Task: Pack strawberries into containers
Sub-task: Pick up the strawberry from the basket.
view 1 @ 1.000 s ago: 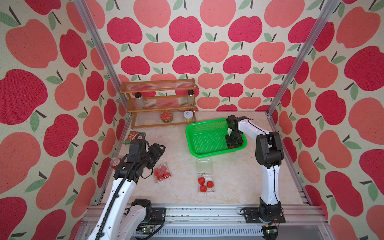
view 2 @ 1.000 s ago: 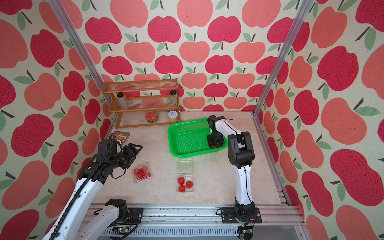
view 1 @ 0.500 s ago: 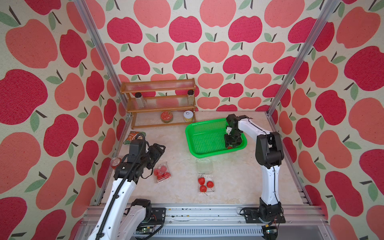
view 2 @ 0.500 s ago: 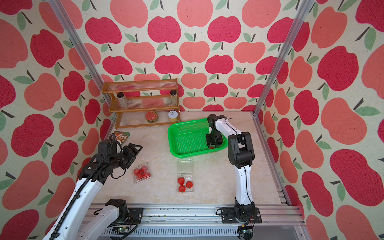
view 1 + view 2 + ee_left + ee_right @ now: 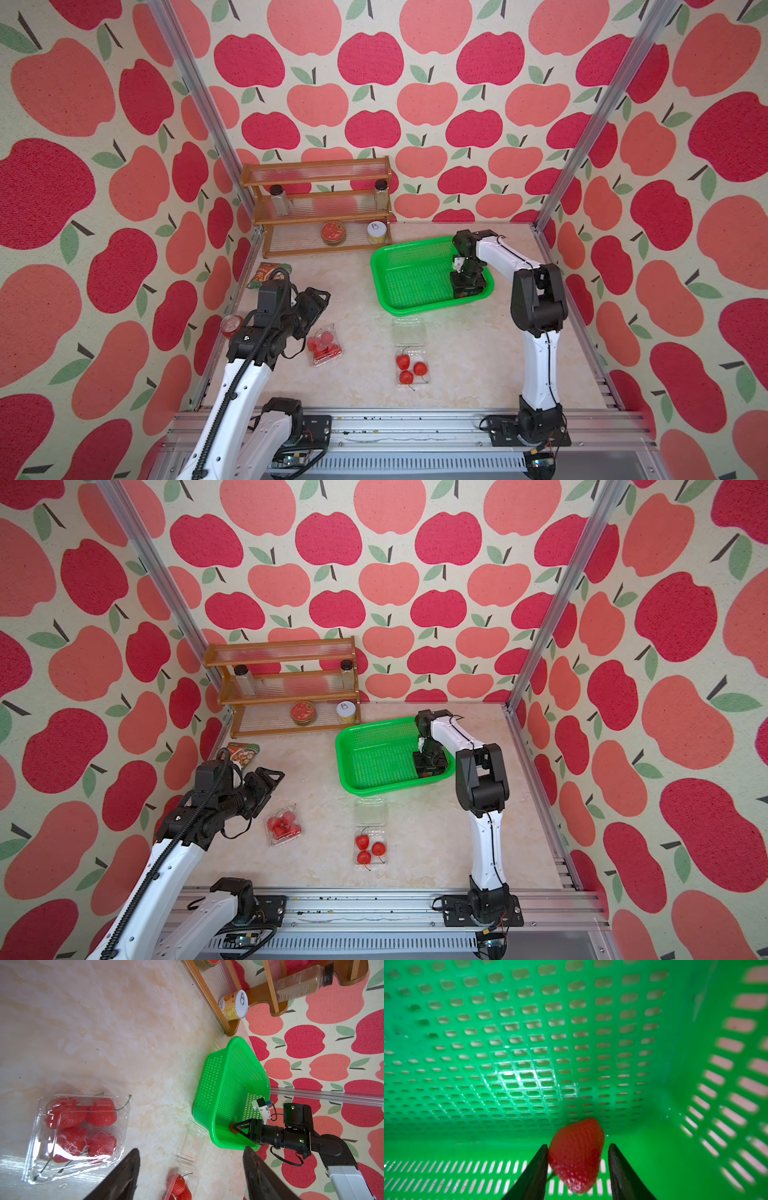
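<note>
Tabletop (image 5: 478, 353) of pale marble pattern bears strawberries (image 5: 402, 361) between apple-print walls (image 5: 415, 104).

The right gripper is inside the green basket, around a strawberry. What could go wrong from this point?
1. The right gripper sits off-centre on the strawberry: one finger touches it, the other shows a gap. Closing may push the berry sideways in the green basket instead of clamping it.
2. Nothing holds the thin open container; the left gripper hangs open near the closed container. A dropped berry could shift it.
</note>
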You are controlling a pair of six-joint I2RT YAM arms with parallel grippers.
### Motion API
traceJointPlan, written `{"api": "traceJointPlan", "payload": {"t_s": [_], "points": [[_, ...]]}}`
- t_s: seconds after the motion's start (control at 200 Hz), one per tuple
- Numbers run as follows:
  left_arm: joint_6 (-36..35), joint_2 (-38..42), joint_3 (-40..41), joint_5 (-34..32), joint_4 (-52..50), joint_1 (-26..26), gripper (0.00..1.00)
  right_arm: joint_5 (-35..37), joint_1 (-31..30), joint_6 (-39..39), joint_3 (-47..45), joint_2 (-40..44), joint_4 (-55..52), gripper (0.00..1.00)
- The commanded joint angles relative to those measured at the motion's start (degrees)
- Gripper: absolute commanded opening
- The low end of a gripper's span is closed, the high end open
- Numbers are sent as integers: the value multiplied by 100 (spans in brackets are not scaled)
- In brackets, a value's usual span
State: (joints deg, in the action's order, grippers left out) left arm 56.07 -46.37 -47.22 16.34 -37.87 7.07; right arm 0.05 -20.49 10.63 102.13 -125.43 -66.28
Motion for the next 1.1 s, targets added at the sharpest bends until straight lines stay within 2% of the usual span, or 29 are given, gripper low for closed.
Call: {"api": "traceJointPlan", "payload": {"t_s": [0.0,0.43,0.58,1.095], "points": [[53,75,55,-104,-54,6,77,-19,-8,-122,217,-173,-270,47],[53,139,64,-103,-89,-9,77,-52,-12,-125,348,-391,-298,46],[62,153,57,-101,-96,-17,77,-78,-15,-114,376,-428,-271,41],[53,-60,38,1,47,-6,77,-675,-33,202,1193,92,-271,38]]}}
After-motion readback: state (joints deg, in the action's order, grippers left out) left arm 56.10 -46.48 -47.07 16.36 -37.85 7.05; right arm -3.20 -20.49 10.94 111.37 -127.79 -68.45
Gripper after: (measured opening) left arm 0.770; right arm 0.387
